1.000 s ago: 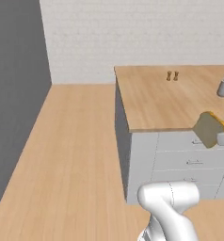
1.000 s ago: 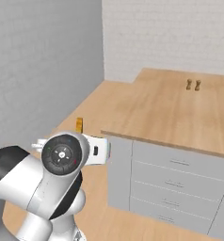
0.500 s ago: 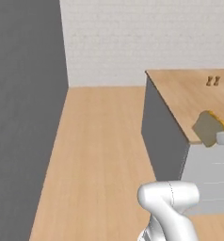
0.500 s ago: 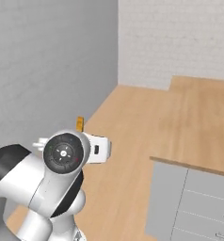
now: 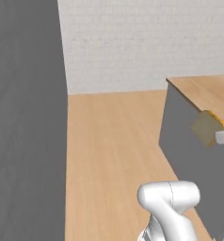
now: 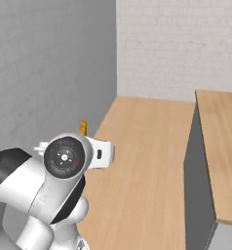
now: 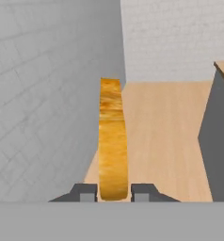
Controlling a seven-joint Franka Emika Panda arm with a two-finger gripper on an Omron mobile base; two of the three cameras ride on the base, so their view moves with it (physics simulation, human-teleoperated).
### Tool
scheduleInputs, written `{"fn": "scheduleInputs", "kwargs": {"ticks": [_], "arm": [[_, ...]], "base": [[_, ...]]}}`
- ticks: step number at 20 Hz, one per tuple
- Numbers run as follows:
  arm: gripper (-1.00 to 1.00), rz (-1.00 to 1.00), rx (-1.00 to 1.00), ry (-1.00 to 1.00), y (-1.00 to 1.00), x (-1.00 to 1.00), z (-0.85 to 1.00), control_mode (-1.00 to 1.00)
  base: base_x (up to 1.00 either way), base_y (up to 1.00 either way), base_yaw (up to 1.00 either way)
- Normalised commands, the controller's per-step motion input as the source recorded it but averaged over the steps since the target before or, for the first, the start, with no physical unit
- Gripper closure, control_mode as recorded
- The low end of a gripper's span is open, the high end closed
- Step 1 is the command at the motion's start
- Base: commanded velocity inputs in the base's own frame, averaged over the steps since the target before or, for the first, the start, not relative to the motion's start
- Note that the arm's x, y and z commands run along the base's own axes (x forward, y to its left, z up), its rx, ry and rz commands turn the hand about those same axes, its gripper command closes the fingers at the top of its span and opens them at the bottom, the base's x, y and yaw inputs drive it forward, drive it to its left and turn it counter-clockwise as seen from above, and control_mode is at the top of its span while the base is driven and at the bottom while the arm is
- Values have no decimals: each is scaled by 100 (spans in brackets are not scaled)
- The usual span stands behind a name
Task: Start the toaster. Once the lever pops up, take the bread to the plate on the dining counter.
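Bread stands edge-on up the middle of the hand view, its lower crust pinched between the gripper's two dark fingertips at the bottom of the frame. In the left base view we see the same slice at the right edge, in front of the dining counter. We judge it light, stiff enough to hold its shape, yet crumbly under a hard squeeze, with a dry crust that should not slip. We think the hold on one edge is adequate for carrying, provided swings are gentle. The grey counter base fills the right of the hand view.
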Motion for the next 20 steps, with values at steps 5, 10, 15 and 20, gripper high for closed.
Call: {"fn": "scheduleInputs", "kwargs": {"ticks": [5, 10, 15, 20], "arm": [[100, 0, 0, 0, 0, 0, 0, 100], [100, 0, 0, 0, 0, 0, 0, 100], [100, 0, 0, 0, 0, 0, 0, 100], [100, 0, 0, 0, 0, 0, 0, 100]], "base": [[100, -3, -6], [100, -28, 0], [100, -27, 0], [100, -29, 0]]}}
